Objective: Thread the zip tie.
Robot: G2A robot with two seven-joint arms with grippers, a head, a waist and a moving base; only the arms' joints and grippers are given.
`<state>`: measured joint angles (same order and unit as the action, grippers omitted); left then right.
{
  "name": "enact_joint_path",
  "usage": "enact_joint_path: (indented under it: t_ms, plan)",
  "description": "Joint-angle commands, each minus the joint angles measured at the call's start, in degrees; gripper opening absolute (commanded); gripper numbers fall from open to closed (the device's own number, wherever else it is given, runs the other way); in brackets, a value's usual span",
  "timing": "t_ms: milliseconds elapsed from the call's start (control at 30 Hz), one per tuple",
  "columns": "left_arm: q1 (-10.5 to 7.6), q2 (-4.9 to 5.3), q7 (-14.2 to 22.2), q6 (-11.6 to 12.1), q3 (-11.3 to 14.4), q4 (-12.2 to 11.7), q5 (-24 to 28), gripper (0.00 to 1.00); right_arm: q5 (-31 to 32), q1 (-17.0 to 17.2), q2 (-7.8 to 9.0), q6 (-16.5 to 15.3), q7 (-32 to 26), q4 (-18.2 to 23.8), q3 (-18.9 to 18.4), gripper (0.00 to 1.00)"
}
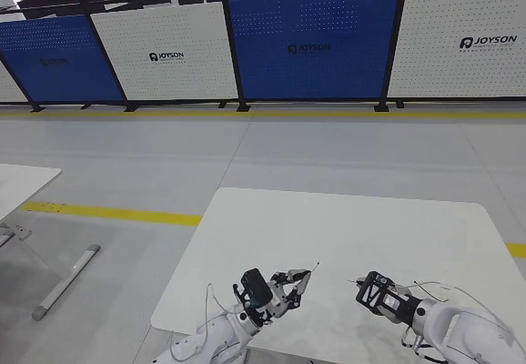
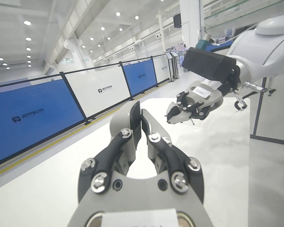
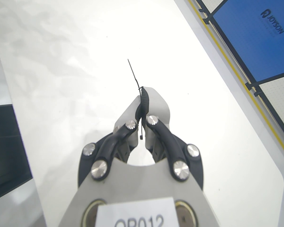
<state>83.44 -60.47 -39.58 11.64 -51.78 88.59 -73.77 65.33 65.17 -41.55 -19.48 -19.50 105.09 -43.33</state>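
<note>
The left gripper (image 2: 141, 119), fingers pressed together, points toward the right gripper (image 3: 143, 95). That one faces it from just ahead, not touching, its fingers clamped on a thin black zip tie (image 3: 133, 73).

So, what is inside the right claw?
A black zip tie is pinched in the right claw: its thin tail pokes out ahead; its middle is hidden inside the grip.

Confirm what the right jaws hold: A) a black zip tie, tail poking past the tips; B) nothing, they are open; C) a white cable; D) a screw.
A: the right gripper has its jaws shut on the black zip tie, its thin tail sticking out beyond the tips.
</note>
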Motion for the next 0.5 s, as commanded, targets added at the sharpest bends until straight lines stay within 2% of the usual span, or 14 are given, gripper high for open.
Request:
enact_joint_path:
  t_ms: [0, 33, 367, 400, 467]
  plan:
    - [-0.14, -0.04, 0.6, 3.7, 0.0, -0.8, 2.8, 0.00, 0.0, 0.0, 0.00, 0.0, 0.0, 0.0, 0.0, 0.00]
    - [-0.21, -0.07, 0.7, 5.1, 0.1, -1.0, 3.8, 0.00, 0.0, 0.0, 0.00, 0.0, 0.0, 0.0, 0.0, 0.00]
    - [-0.20, -0.08, 0.9, 4.9, 0.1, -1.0, 4.0, 0.00, 0.0, 0.0, 0.00, 0.0, 0.0, 0.0, 0.0, 0.00]
    - [0.10, -0.26, 0.9, 4.6, 0.1, -0.9, 5.8, 0.00, 0.0, 0.0, 0.00, 0.0, 0.0, 0.0, 0.0, 0.00]
    - [0.22, -0.45, 0.7, 5.7, -0.1, -1.5, 9.3, 0.00, 0.0, 0.0, 0.00, 0.0, 0.0, 0.0, 0.0, 0.00]
